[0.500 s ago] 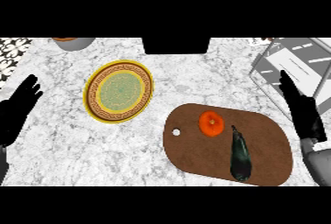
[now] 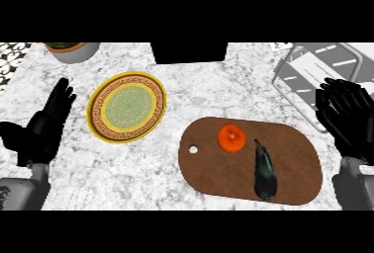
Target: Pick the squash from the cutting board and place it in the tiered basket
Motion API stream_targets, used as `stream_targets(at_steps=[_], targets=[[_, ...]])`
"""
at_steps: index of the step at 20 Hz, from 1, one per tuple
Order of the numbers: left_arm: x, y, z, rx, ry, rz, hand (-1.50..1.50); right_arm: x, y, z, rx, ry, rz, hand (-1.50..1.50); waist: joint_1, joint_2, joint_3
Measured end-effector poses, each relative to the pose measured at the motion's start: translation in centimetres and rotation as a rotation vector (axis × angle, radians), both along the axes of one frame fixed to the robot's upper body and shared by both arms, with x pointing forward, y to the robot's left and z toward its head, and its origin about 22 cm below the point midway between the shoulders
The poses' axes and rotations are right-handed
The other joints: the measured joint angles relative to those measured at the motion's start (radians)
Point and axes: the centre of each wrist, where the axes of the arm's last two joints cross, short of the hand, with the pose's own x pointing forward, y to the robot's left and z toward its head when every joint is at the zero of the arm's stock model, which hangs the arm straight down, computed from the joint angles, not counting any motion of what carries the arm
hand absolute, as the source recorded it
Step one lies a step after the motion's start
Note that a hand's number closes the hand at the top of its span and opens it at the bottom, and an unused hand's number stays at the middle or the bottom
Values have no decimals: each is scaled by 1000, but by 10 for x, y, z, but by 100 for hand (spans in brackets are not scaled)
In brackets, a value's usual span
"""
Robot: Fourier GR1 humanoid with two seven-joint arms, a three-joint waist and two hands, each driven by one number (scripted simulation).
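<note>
A long dark green squash [image 2: 263, 171] lies lengthwise on the right half of the brown cutting board [image 2: 219, 178]. An orange round vegetable [image 2: 232, 137] sits on the board's upper middle. The wire tiered basket [image 2: 321, 66] stands at the upper right corner of the counter. My right hand [image 2: 349, 118] is open, fingers straight and pointing up, to the right of the board and just below the basket. My left hand [image 2: 42, 129] rests open at the left edge, fingers up, far from the board.
A yellow patterned plate [image 2: 127, 106] lies left of the board. A grey pot [image 2: 71, 50] with a plant stands at the top left. A black block [image 2: 189, 52] sits at the top centre. White marble shows between plate and board.
My right hand has shifted slightly left and up, closer to the basket's lower edge. The left hand has moved slightly right, and the objects on the board stay where they were.
</note>
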Motion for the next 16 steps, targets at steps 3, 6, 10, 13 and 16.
stream_targets(at_steps=[3,6,10,13,16], targets=[[-2,-26,-7,-13,-27,-19,0,-11,18,-12,205,-75,123,-150,8,7,-2],[-7,-48,-15,-13,-47,-27,0,-40,15,-29,246,-158,223,-150,15,13,-6],[-10,-64,-17,-8,-57,-31,0,-83,-6,-23,119,-176,293,-150,22,15,-10],[-14,-68,-19,-5,-59,-27,0,-103,-31,-8,-101,-97,314,-150,19,14,-13],[-14,-72,-19,-1,-58,-26,0,-113,-44,17,-358,3,352,-150,18,15,-16]])
